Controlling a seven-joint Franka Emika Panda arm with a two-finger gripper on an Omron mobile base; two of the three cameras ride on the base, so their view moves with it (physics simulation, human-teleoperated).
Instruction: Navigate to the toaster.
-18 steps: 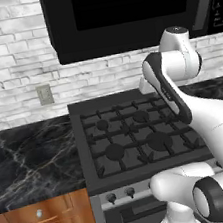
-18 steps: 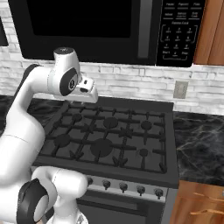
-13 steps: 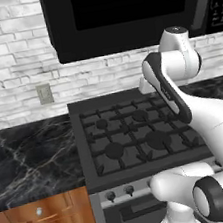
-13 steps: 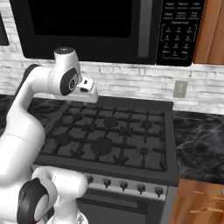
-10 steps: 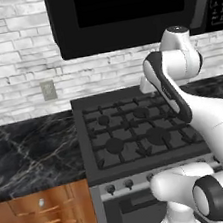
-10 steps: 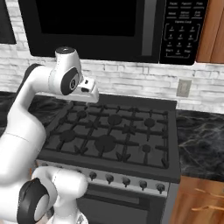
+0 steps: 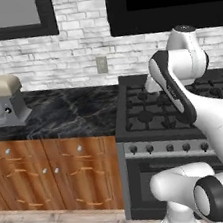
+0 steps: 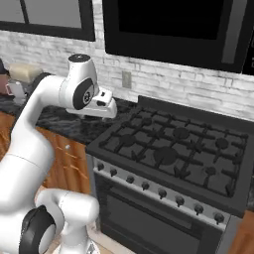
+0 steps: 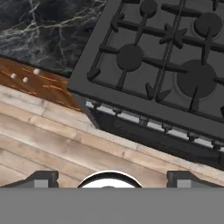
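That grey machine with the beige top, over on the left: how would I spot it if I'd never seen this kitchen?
Start at the black gas stove and follow the dark marble counter leftward, almost to the picture's edge. There stands the stand mixer, under a dark-framed window. It is bulky and grey with a beige top, and it stands on that stretch of counter.

a kitchen: gas stove (image 7: 171, 107), marble counter (image 7: 68, 112), wooden cabinets (image 7: 57, 174).

Even, soft rendered light; faint shadows, slightly coarse detail.
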